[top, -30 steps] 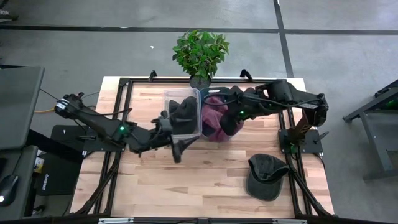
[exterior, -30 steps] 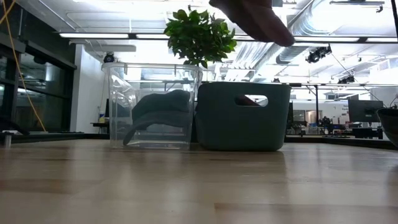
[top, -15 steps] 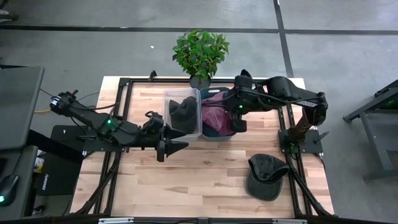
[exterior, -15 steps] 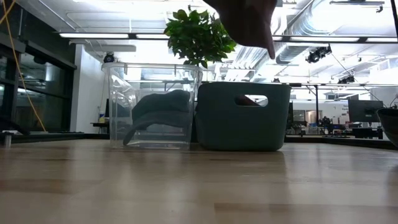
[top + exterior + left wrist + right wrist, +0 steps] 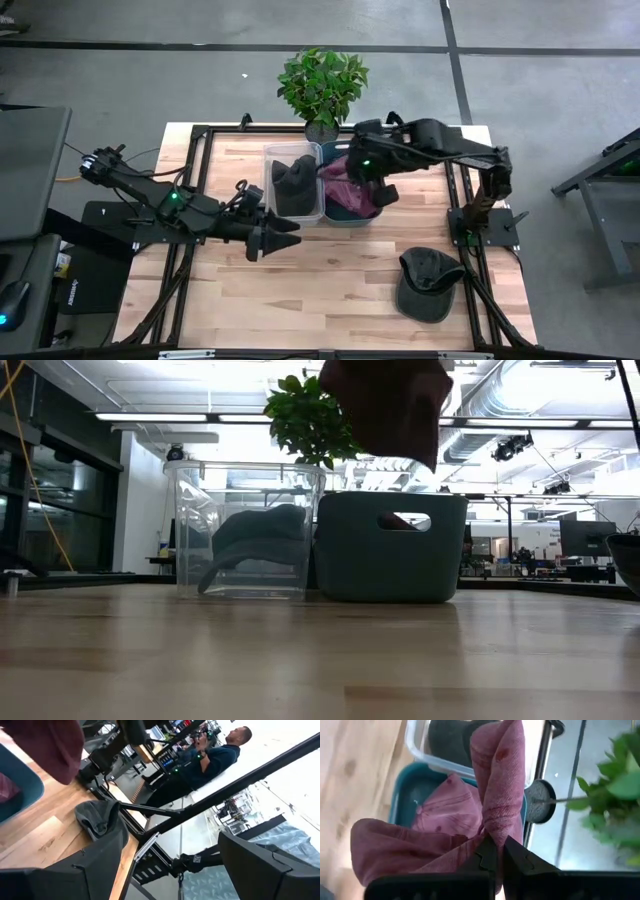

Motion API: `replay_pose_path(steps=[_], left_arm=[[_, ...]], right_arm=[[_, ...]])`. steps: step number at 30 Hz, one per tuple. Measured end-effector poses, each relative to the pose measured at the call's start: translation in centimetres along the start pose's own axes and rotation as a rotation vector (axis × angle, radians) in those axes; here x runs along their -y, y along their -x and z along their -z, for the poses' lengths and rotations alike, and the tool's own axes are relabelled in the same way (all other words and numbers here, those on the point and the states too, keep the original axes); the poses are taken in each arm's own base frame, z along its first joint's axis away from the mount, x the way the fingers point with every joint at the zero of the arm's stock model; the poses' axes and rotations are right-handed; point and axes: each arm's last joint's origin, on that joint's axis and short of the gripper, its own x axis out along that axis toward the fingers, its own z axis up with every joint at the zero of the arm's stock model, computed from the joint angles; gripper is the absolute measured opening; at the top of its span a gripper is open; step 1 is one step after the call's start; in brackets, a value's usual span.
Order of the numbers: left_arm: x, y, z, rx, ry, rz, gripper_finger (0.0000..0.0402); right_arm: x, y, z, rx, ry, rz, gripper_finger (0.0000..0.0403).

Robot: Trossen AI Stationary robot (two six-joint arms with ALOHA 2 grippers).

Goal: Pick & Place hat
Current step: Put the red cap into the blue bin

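Note:
My right gripper (image 5: 494, 851) hangs over the teal bin (image 5: 390, 550), shut on a maroon hat (image 5: 388, 405) that dangles above it. A second maroon hat (image 5: 449, 802) lies in the teal bin. A dark hat lies in the clear bin (image 5: 245, 540) beside it. A dark grey hat (image 5: 428, 283) rests crown up on the table near the right front corner. My left gripper (image 5: 283, 238) is open and level, just in front of the clear bin, touching nothing. My right gripper pinches a bunched fold of the maroon hat's cloth (image 5: 492, 832) between its two shut fingers, coming from above. The hat is lifted clear and hangs slack below the fingers, over the teal bin.
A potted plant (image 5: 322, 88) stands at the far edge behind the bins. Black frame rails run along both sides of the table (image 5: 330, 290). A person stands in the room beyond, seen in the left wrist view. Bare wood lies in front of the bins.
My right arm has stayed over the teal bin, and the maroon hat it carries has gone from spread out to hanging bunched, dropping lower in the low view. My left gripper has drawn back from the clear bin toward the table's left.

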Motion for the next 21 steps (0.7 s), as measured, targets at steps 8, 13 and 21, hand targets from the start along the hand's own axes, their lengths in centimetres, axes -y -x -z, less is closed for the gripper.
replay_pose_path(steps=[8, 13, 21], left_arm=[[0.0, 0.0, 0.0, 0.0, 0.038, -0.001, 0.0311], [-0.1, 0.0, 0.0, -0.003, 0.05, -0.007, 0.0311], [-0.1, 0.0, 0.1, -0.005, 0.049, -0.011, 0.0311]], right_arm=[[-0.2, -3.7, -1.6, -0.13, 0.229, 0.065, 0.0], [-0.3, -5.2, -2.1, -0.203, 0.324, 0.1, 0.0], [-0.4, -5.3, -2.1, -0.222, 0.354, 0.127, 0.0]])
